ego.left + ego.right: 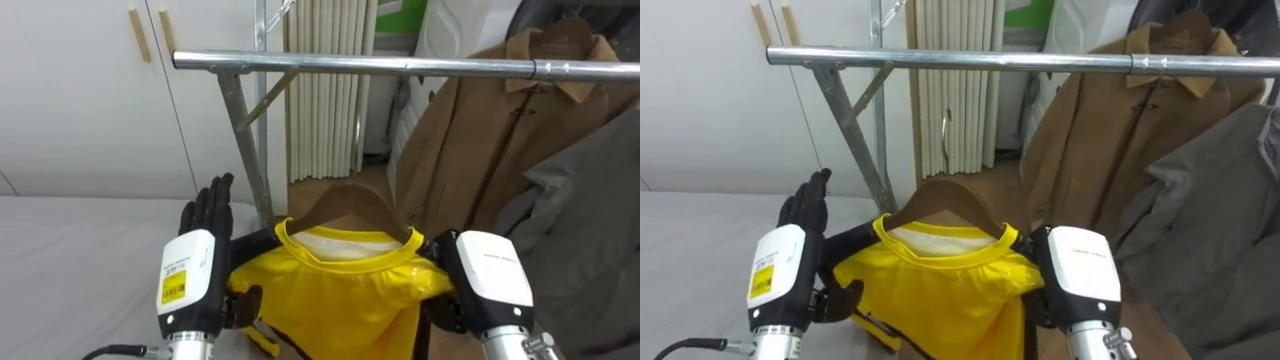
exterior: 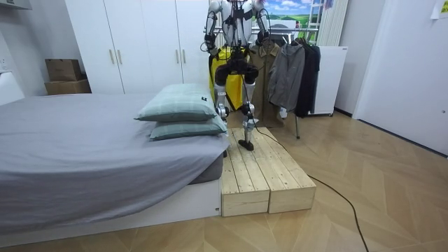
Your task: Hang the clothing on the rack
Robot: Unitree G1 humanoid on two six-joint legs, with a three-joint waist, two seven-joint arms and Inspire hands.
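Left hand (image 1: pixel 205 225): open, straight fingers pointing up, clear of the shirt (image 1: pixel 330 290). Right hand (image 1: pixel 488 270): at the right shoulder, gripping shut. Yellow shirt sits on a wooden hanger (image 1: pixel 350 200), carried this way probably to keep it level. It is below the rail (image 1: pixel 400 65), not yet hooked. A free stretch of rail lies left of the brown coat (image 1: pixel 480 130), the likely target.

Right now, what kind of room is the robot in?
Probably a bedroom. There's a big bed with pillows, a white wardrobe, and a clothes rail with a brown coat hanging on it.
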